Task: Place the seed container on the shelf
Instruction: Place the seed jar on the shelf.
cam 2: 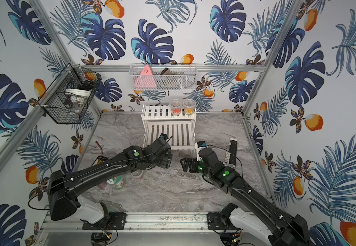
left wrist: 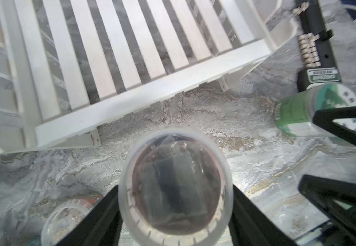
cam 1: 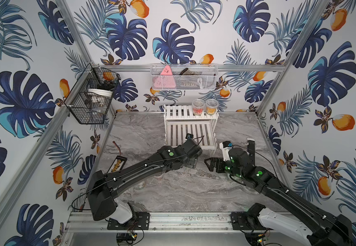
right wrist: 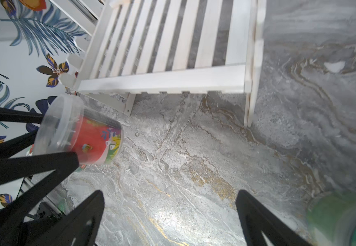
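The seed container point(left wrist: 176, 185), a clear lidded tub with a red label point(right wrist: 81, 132), sits between the black fingers of my left gripper point(left wrist: 174, 191), which is shut on its sides. It is tilted, just in front of the front rail of the shelf point(left wrist: 130, 64), over the marble table. The white slatted shelf point(cam 1: 188, 127) stands at the back centre. In both top views the left wrist hides the tub. My right gripper point(right wrist: 170, 196) stands open over bare marble, a little right of the left one point(cam 1: 208, 165).
Two tubs point(cam 1: 198, 107) point(cam 1: 211, 106) stand on the shelf's top tier. A green tub point(left wrist: 296, 112) lies beside the right gripper. More tubs point(cam 2: 117, 183) lie under the left arm. Black trays point(cam 1: 117, 164) point(cam 1: 250, 147) lie at the sides. A black wire basket point(cam 1: 92, 95) and a white mesh basket point(cam 1: 183, 77) hang above.
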`<state>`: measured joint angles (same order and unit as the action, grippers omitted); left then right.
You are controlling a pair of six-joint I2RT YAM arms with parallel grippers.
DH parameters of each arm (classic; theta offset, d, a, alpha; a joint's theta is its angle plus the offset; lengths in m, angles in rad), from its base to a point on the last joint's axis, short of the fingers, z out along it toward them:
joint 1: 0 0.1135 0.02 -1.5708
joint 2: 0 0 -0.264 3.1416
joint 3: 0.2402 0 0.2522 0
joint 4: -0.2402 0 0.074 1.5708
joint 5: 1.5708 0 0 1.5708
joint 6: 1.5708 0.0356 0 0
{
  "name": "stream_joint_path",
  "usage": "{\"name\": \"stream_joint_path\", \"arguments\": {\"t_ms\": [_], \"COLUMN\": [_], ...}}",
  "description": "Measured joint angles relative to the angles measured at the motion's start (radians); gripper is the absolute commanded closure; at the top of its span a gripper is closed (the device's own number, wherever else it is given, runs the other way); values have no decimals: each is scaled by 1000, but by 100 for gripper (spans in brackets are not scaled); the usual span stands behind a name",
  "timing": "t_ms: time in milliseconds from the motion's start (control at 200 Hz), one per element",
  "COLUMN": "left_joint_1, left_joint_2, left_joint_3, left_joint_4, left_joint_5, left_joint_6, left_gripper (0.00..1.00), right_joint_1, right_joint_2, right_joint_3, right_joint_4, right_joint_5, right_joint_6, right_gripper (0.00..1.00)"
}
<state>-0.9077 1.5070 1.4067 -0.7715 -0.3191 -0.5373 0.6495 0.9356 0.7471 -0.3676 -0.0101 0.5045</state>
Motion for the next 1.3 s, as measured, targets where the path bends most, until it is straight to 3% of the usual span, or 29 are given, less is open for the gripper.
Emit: {"name": "stream_joint_path", "arguments": {"t_ms": [185,370,761,986,1301], "left_joint_1": [22,145,296,362,385], "left_joint_2": [30,84,309,445,531], "left_joint_3": [243,423,824,1001,1069], "left_joint_4": [-121,-186,-263,-285,-292], "left_joint_5": [-20,-9,47,66,85], "left_joint_6": [46,101,185,217,234], "left_gripper": [23,25,25,26,27], "right_joint_1": [-18,-24,-25,-33,-80], "right_joint_2": [10,53,206,246,287], "right_joint_3": [113,217,355,359,360], "right_joint_4": [-45,-51,10,53,96], "right_joint_5": [9,8,-26,-26,-58], "right_joint_6": [-46,-88,-167,-175,-153], "right_gripper": [0,0,0,0,0]}}
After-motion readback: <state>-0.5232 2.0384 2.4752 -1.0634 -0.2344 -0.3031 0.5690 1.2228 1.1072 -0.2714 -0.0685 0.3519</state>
